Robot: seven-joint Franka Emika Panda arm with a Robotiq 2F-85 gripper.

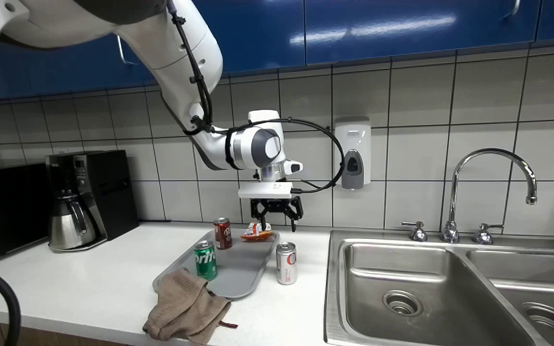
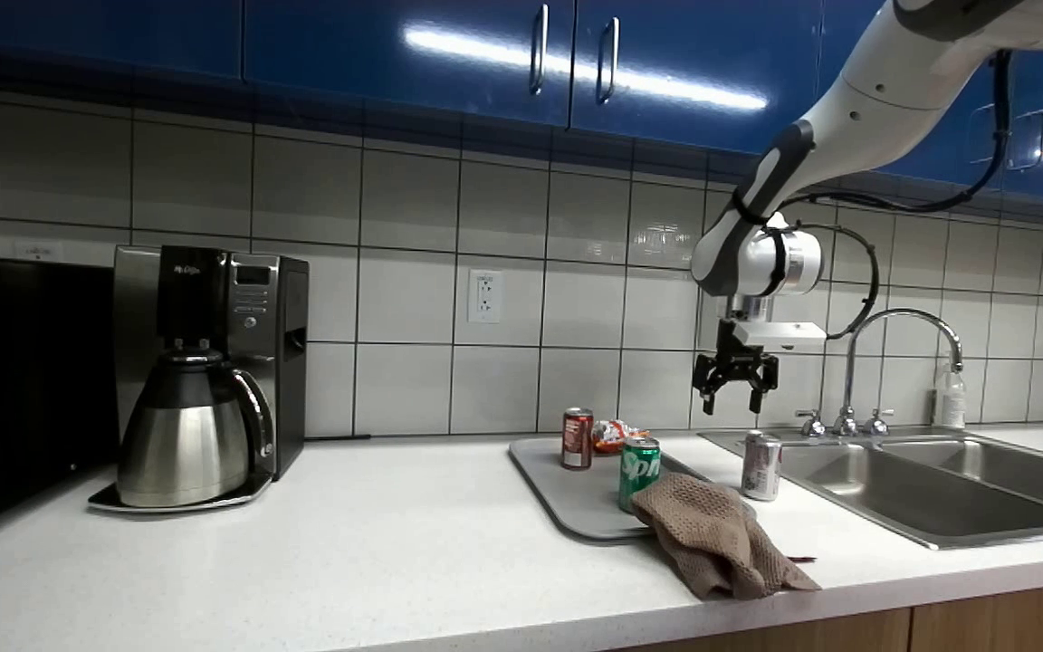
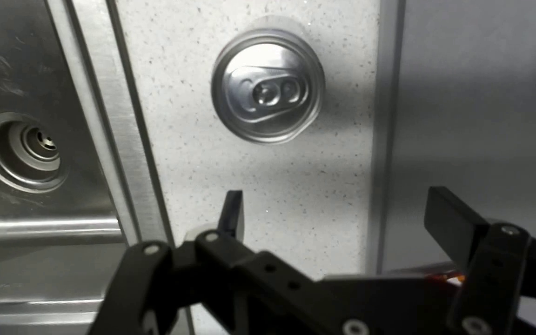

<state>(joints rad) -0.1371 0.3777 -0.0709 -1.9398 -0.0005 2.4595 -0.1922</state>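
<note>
While I watch in an exterior view, my claw (image 1: pixel 278 225) hangs over the tabletop (image 1: pixel 104 274) with its jaws spread wide and nothing in its grip. Below it and toward the camera, a silver can (image 1: pixel 286 263) stands upright, just beside a grey tray (image 1: pixel 238 276). On that tray an orange-and-white packet (image 1: pixel 254 234) is partly hidden by the claw; farther left of the claw stand a red can (image 1: pixel 222 234) and a green Sprite can (image 1: pixel 205 260), and a brown cloth (image 1: pixel 185 305) covers part of the tray's near edge. The sink (image 1: pixel 397 262) is to the claw's right.

In an exterior view I get the coffee maker (image 2: pixel 254 349) and a wall outlet (image 2: pixel 484 296), both well left of the claw; the silver can is below it, slightly right.

On the wrist view I look down on the silver can's top, out ahead of the fingertips (image 3: pixel 454 225) and touching neither, nearer the one on the sink side. A drain (image 3: pixel 23 153) shows past it; the tray runs beneath the opposite one.
</note>
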